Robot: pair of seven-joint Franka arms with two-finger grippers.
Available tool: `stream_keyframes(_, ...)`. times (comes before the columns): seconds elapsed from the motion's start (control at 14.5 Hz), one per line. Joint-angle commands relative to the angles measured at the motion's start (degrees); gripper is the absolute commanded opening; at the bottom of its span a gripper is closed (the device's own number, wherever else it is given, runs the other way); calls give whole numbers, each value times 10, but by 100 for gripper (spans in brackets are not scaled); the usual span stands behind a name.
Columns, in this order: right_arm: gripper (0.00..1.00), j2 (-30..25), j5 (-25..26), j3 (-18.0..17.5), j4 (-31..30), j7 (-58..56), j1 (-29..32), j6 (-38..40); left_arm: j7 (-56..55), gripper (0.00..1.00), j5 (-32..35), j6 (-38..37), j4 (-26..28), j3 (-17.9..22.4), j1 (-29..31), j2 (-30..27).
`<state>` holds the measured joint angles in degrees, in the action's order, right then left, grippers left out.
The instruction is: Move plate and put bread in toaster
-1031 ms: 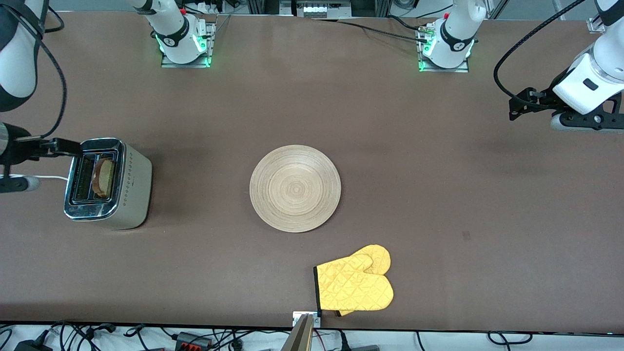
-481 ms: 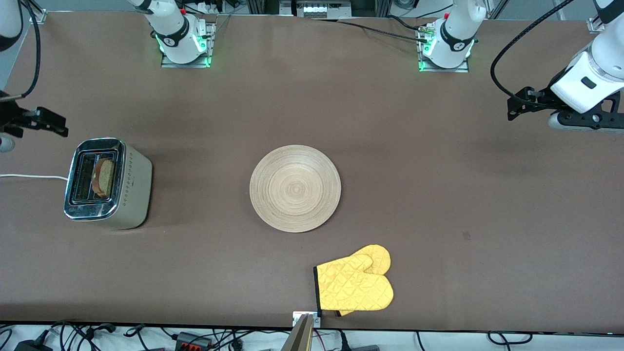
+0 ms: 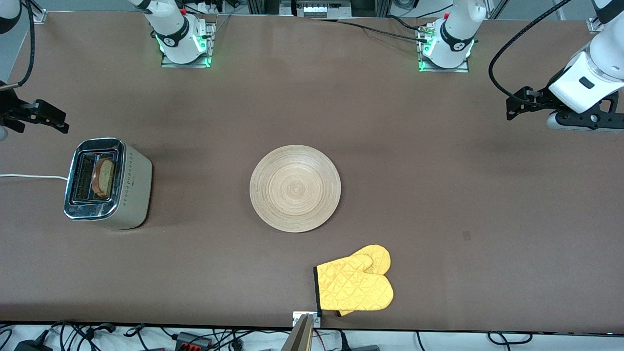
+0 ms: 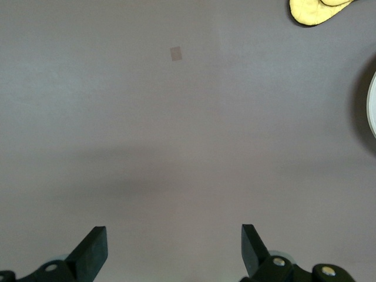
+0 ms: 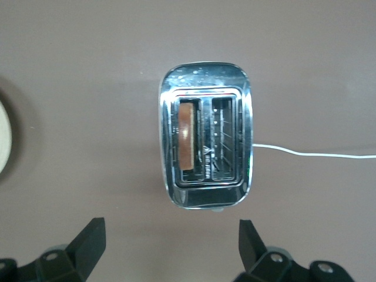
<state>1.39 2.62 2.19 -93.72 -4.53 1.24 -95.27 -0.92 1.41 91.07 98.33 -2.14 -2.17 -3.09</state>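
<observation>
- The table (image 3: pixel 438 195) is a long brown surface that carries everything else.
- The plate (image 3: pixel 295 188), pale wood with ring grain, lies flat at the table's middle (it serves here as the landmark for the rest) and has nothing on it.
- The toaster (image 3: pixel 108 183) stands well apart from the plate, toward the right arm's end of the table, about as near to the front camera as the plate; its chrome top faces up.
- The oven mitt (image 3: pixel 355 285), yellow and quilted, lies nearer to the front camera than the plate, close to the table's edge.
- The left gripper (image 3: pixel 517 105) hangs in the air over bare table, well apart from the plate at the left arm's end; in the left wrist view its fingers (image 4: pixel 94 249) are spread wide with nothing between them.
- The right gripper (image 3: pixel 46 117) hangs at the right arm's end, well apart from the plate and close to the toaster; its fingers (image 5: pixel 88 241) are spread and empty too.
- The bread (image 3: pixel 104 177) stands on edge in the toaster slot closer to the plate (the second slot shows only bare wires).
- The cord (image 3: pixel 29 176), thin and white, runs from the toaster away from the plate.
</observation>
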Motion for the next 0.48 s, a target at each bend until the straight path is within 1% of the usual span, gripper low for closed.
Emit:
stream_keyframes(0.0, 100, -13, -40, -26, -15, 19, 28, -10, -5, 100, 8, -17, -21, -3, -1, 10)
stream_keyframes(0.07, 100, -9, -59, -26, -12, 11, 32, -15, -5, 100, 8, -18, -23, -3, -1, 10)
stream_keyframes(0.28, 100, -2, -88, -26, -10, 11, 58, -6, -5, 100, 9, -18, -24, -4, -2, 11)
stream_keyframes(0.41, 100, 0, -92, -27, -9, 11, 62, 3, -5, 100, 10, -16, -25, -3, -2, 12)
